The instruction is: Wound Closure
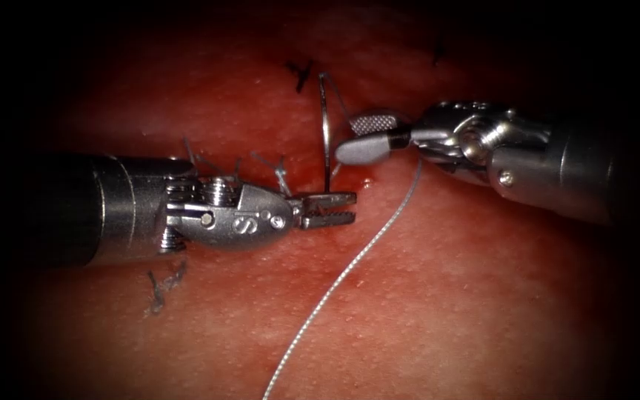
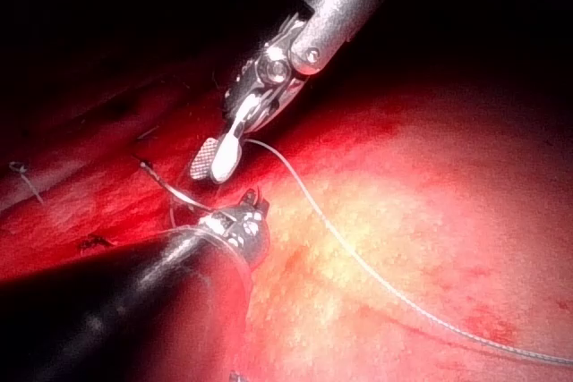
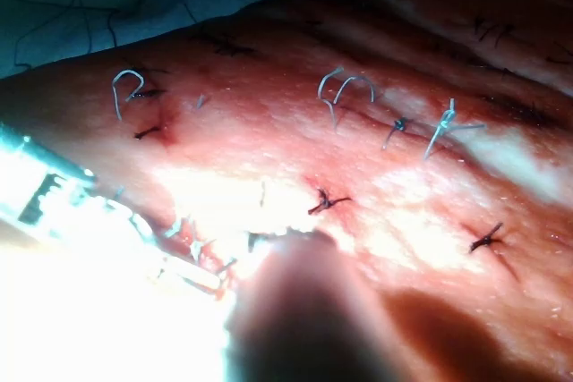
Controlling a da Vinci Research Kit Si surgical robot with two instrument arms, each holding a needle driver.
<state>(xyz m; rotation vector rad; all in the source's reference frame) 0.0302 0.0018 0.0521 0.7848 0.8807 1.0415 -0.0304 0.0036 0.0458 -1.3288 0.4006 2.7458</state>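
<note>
The curved needle (image 1: 324, 126) stands upright above the tissue (image 1: 483, 296), its lower end held in my left tool's jaws and its upper arc free. My right tool (image 1: 346, 138) hangs just right of the needle with its jaws open, holding nothing. My left tool (image 1: 354, 207) lies left of the cut, its jaws holding the lower end of the needle. The pale thread (image 1: 350, 267) runs from under the right tool down across the tissue. The left wrist view has the right tool (image 2: 219, 154), the needle (image 2: 175, 194) and the thread (image 2: 358, 261).
Finished dark stitches sit along the cut (image 1: 301, 74) (image 1: 161, 289), with cut thread ends (image 1: 279, 170) behind the left tool. Red fluid (image 1: 364, 181) pools by the needle. In the right wrist view, several knotted stitches (image 3: 327, 201) cross the tissue.
</note>
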